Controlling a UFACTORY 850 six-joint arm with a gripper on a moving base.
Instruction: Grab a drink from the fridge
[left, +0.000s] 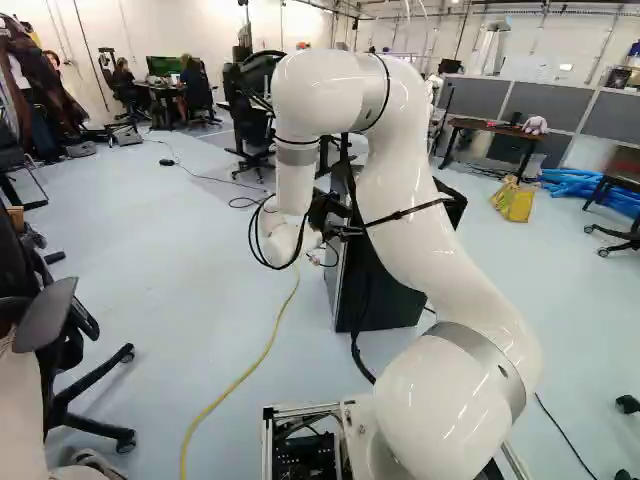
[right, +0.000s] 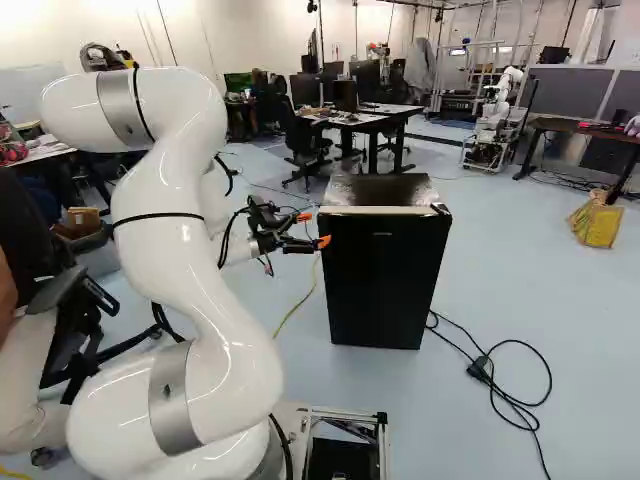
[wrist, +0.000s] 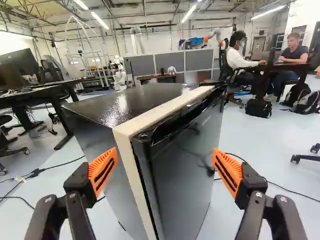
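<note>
Nearest stands the white arm (right: 190, 330), rising from its lowest joint at the foot of both base views and bending over toward the fridge. An office chair (left: 65, 350) is at the left of the left base view, and a yellow hose (left: 240, 379) runs along the floor (left: 170, 300). The tool (right: 315, 229) is spread wide, its orange pads (wrist: 103, 171) well apart, with nothing pinched. In the wrist view an upright edge of the black fridge (right: 385, 280) lies ahead, between the two fingers; whether either one touches it, I cannot tell. The fridge stands upright on the floor, its door (wrist: 185, 170) closed, a pale strip (wrist: 150, 117) along the top behind it. Beside it lies a looped black cable (right: 548, 375). Farther off are a yellow bag (right: 597, 224), another robot (right: 492, 125) and grey partitions (right: 565, 90)
</note>
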